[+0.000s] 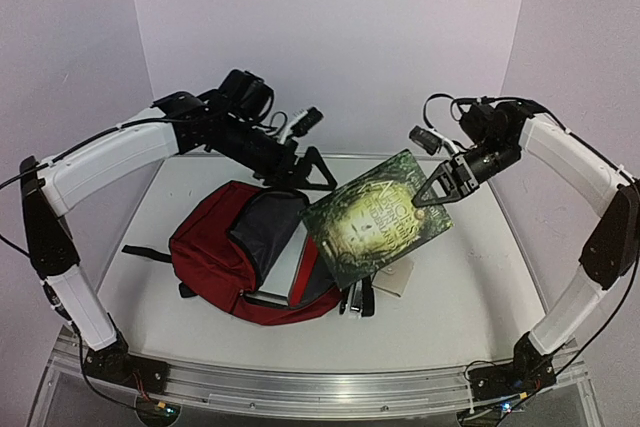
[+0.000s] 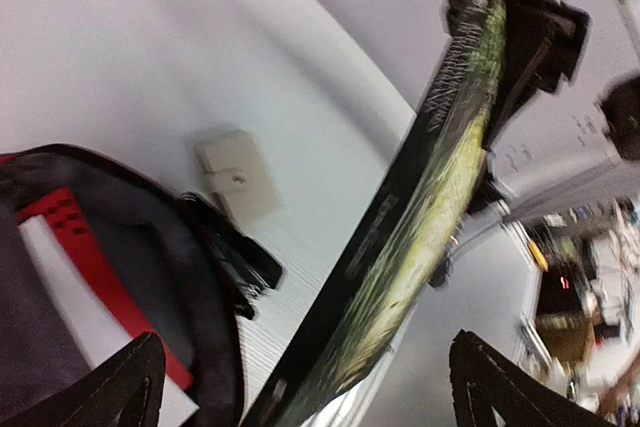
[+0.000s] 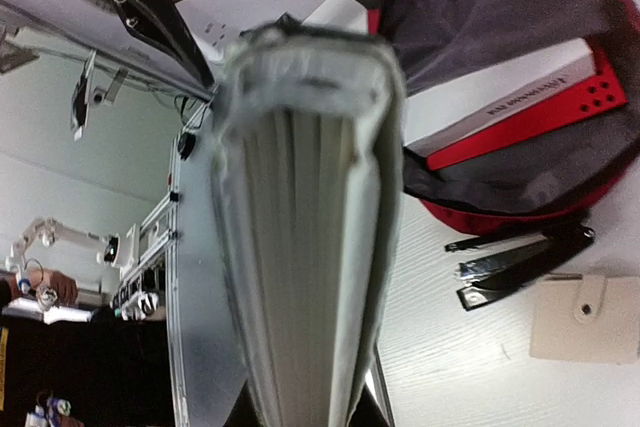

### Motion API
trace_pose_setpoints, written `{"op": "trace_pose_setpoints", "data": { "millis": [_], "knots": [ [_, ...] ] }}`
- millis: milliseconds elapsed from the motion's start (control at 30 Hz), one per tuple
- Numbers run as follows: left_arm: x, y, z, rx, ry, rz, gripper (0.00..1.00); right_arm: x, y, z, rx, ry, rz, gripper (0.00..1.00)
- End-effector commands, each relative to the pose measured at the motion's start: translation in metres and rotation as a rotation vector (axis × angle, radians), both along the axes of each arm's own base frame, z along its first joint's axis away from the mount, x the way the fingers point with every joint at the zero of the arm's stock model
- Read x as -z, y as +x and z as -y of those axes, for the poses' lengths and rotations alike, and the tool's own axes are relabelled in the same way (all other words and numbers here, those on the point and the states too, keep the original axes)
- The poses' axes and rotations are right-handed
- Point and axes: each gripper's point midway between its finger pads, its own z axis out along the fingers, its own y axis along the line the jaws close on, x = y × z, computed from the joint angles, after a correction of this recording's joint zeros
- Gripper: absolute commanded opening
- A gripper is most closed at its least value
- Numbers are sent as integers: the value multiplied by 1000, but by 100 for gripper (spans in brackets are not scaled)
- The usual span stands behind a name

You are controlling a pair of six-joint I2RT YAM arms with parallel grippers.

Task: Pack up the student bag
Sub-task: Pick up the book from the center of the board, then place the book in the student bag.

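**Q:** What is there to pack?

**A:** A dark red fabric backpack (image 1: 212,247) lies left of centre on the white surface (image 1: 450,312). It is unzipped and shows its grey lining, with a flat bright red folder (image 3: 545,112) inside.

**Q:** What is your right arm doing?

**A:** My right tool (image 1: 437,188) is clenched on the middle of a short edge of a glossy green hardcover book (image 1: 375,219), held at a tilt just beside the backpack's mouth.

**Q:** And the left?

**A:** My left tool (image 1: 312,169) hangs over the backpack's far edge, fingers spread, grasping nothing.

**Q:** Anything else?

**A:** A black stapler (image 3: 525,257) and a beige snap wallet (image 3: 585,319) lie close together by the backpack's mouth. From overhead the book partly hides them.
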Motion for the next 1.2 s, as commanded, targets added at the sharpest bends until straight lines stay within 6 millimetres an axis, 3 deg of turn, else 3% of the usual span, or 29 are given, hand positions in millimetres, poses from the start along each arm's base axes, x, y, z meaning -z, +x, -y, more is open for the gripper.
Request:
{"op": "trace_pose_setpoints", "data": {
  "millis": [0,100,133,267,333,433,833,933,1033,1167],
  "knots": [
    [-48,72,-73,-595,2,152,100,-22,41,19,243,66,-25,0],
    [-24,72,-79,-541,58,61,100,-16,70,34,462,64,-39,0],
    [-5,74,-79,-550,137,20,100,-13,75,38,521,67,-62,0],
    [76,52,-76,-491,569,-5,98,-1,79,44,653,90,-138,0],
    [110,43,-78,-474,735,4,88,8,78,45,689,102,-182,0],
    [141,41,-82,-486,835,-18,76,12,78,46,721,132,-205,0],
    [202,44,-90,-454,1059,-40,61,24,71,47,738,145,-236,0],
    [208,45,-93,-461,1091,-48,49,24,70,46,733,151,-243,0],
    [200,47,-87,-476,1063,-48,33,24,71,44,723,163,-253,0],
    [163,61,-65,-516,911,-39,6,28,73,36,716,177,-276,0]
  ]
}}
